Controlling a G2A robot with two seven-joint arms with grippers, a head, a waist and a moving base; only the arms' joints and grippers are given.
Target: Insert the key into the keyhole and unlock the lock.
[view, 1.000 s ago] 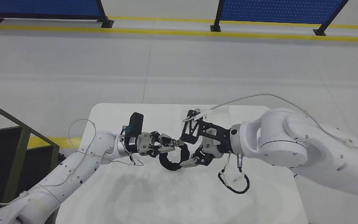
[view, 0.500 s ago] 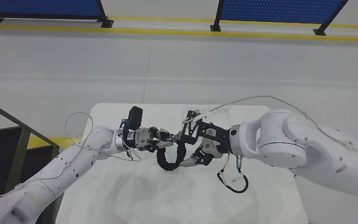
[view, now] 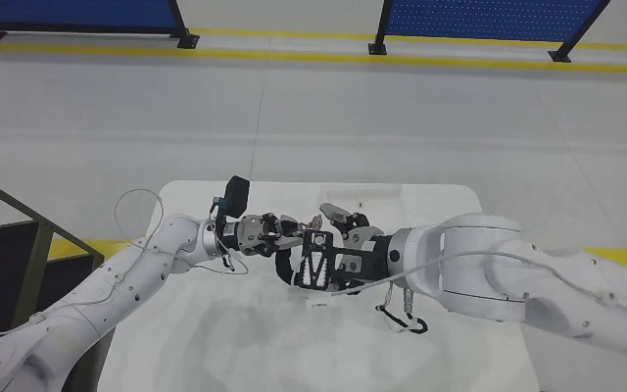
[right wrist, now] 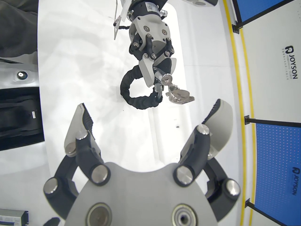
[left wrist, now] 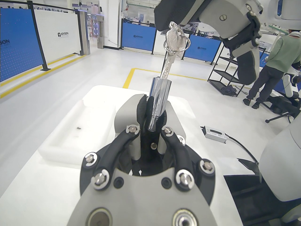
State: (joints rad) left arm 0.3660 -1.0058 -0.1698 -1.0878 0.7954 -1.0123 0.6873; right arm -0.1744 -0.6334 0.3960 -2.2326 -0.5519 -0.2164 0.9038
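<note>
The left gripper [left wrist: 152, 110] is clamped on the lock [left wrist: 158, 95] — a smooth chrome cylinder with a black fabric-sleeved cable [right wrist: 131, 95] looping off it — held above the middle of the white table [right wrist: 70, 48]. The flat silver key [left wrist: 168, 59] sits blade-first in the keyhole, with its dimpled head sticking out and a spare key [right wrist: 182, 97] dangling from a thin ring. The right gripper [right wrist: 150, 106], just right of the key, has its ribbed black-padded fingers spread wide apart.
</note>
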